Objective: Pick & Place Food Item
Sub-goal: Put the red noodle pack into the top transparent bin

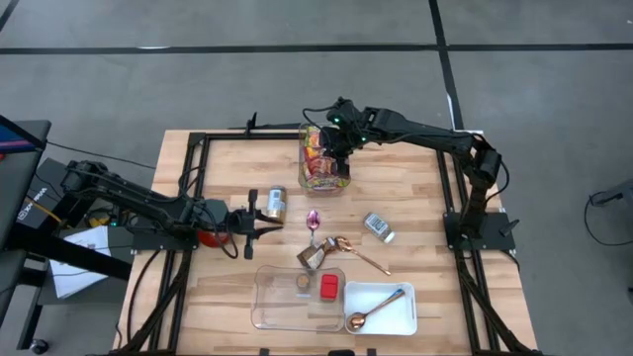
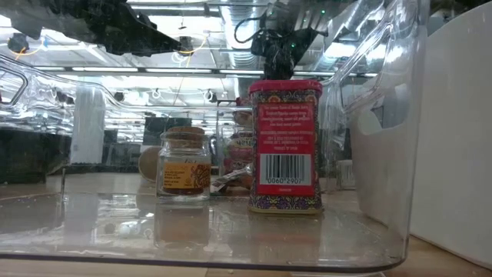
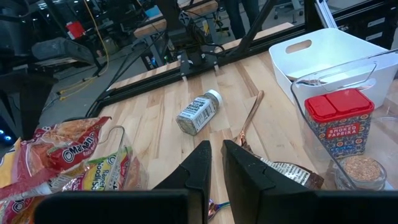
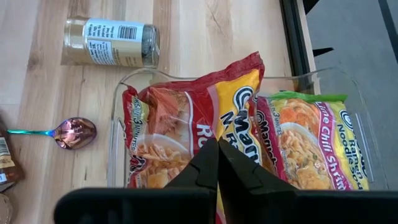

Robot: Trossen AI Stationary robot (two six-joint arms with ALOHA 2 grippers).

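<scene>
The right gripper (image 4: 217, 163), fingers pressed together, hangs over glossy crinkled noodle packets (image 4: 249, 134) in a clear plastic bin (image 1: 326, 158). The left gripper (image 3: 214, 171), nearly closed and empty, waits near a gold-lidded jar (image 1: 276, 203) lying on the wooden table (image 1: 415, 178).

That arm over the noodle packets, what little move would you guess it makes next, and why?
Probably open its fingers. The right gripper looks shut and empty over the red noodle packet, which stands in the clear bin beside a green packet. Opening first would ready the fingers to grip a packet. The left gripper waits by the jar.
</scene>
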